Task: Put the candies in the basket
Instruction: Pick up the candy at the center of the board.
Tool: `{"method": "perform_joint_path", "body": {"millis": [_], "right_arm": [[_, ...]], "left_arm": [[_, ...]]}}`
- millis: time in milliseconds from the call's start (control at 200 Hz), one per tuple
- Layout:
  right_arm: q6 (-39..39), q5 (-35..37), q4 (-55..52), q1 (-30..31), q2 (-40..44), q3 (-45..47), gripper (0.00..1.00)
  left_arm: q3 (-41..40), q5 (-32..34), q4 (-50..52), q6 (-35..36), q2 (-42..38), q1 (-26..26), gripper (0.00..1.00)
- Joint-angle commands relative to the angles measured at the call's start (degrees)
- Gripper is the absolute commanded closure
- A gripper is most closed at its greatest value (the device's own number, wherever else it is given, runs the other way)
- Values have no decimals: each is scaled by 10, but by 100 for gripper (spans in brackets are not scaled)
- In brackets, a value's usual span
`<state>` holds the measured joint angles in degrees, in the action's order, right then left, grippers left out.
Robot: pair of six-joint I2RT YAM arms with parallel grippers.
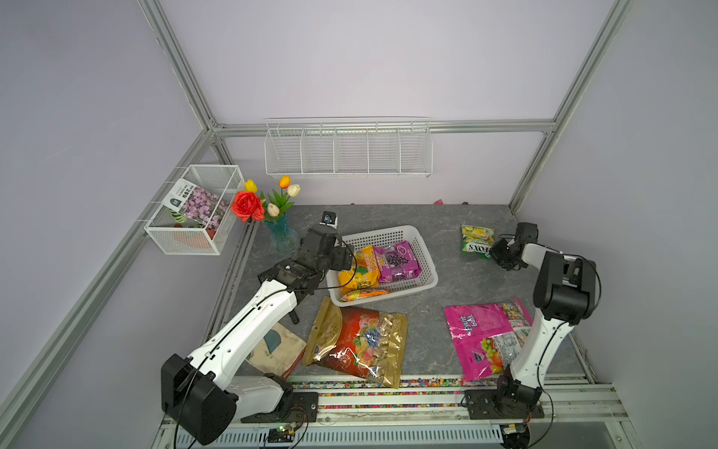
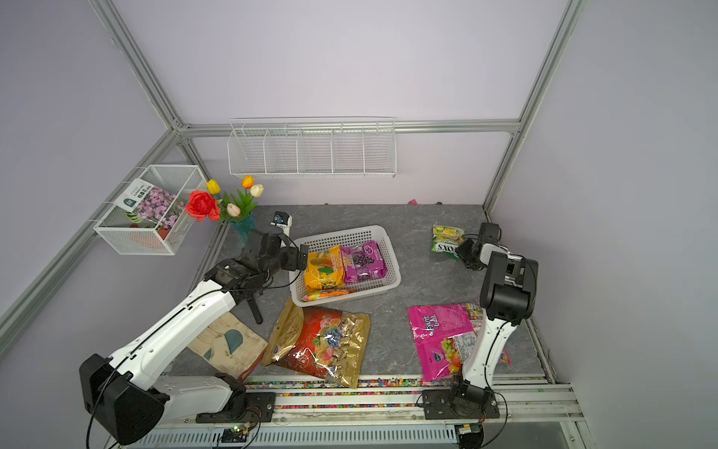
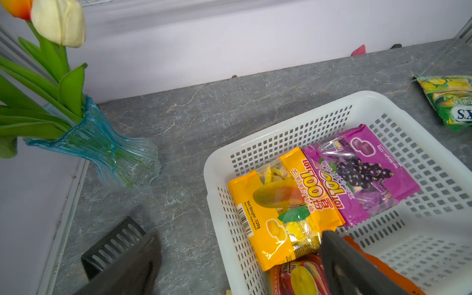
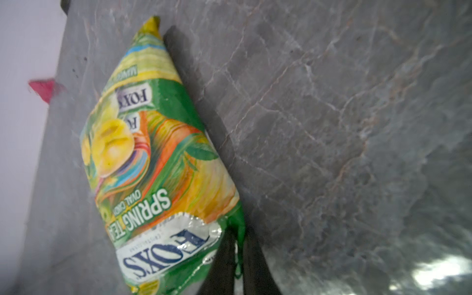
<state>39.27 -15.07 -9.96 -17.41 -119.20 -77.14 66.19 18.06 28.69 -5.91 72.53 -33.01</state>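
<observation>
Closed on a corner of the green FOX'S bag (image 4: 153, 163), the right claw (image 4: 238, 245) sits near the surface's (image 1: 447, 233) far right corner, while the wide-open left claw (image 3: 226, 229) hovers over the white basket (image 1: 404, 291) holding a yellow mango bag (image 1: 359, 272), purple grape bag (image 1: 398, 260) and small orange bag (image 1: 363, 295).

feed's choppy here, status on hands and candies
Left hand open, over basket edge. Right hand shut on FOX'S bag corner. Yellow bag, purple bag, orange bag in basket; gold bag, pink bag on table. Nothing seen between FOX'S bag and basket.
</observation>
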Motion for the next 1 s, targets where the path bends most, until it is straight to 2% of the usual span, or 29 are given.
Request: {"method": "perform_joint_path", "body": {"millis": [0, 215, 355, 590, 795, 915, 995], "right_arm": [[-3, -47, 51, -3, -6, 17, 100], [-1, -51, 86, -2, 68, 56, 100], [-15, -60, 66, 9, 143, 62, 100], [-102, -14, -57, 69, 247, 9, 100], [-276, -43, -200, 134, 290, -79, 100], [-264, 22, -266, 167, 304, -114, 100], [-248, 32, -292, 186, 315, -125, 100]], "left_arm": [[-8, 1, -21, -1, -2, 2, 0], [-7, -32, -24, 6, 1, 2, 0], [-8, -93, -37, 3, -6, 2, 0], [-10, -179, -52, 11, -25, 2, 0], [-11, -195, -47, -6, -27, 2, 0], [-16, -215, -42, -9, -32, 2, 0], [-27, -246, -52, 2, -34, 2, 0]]}}
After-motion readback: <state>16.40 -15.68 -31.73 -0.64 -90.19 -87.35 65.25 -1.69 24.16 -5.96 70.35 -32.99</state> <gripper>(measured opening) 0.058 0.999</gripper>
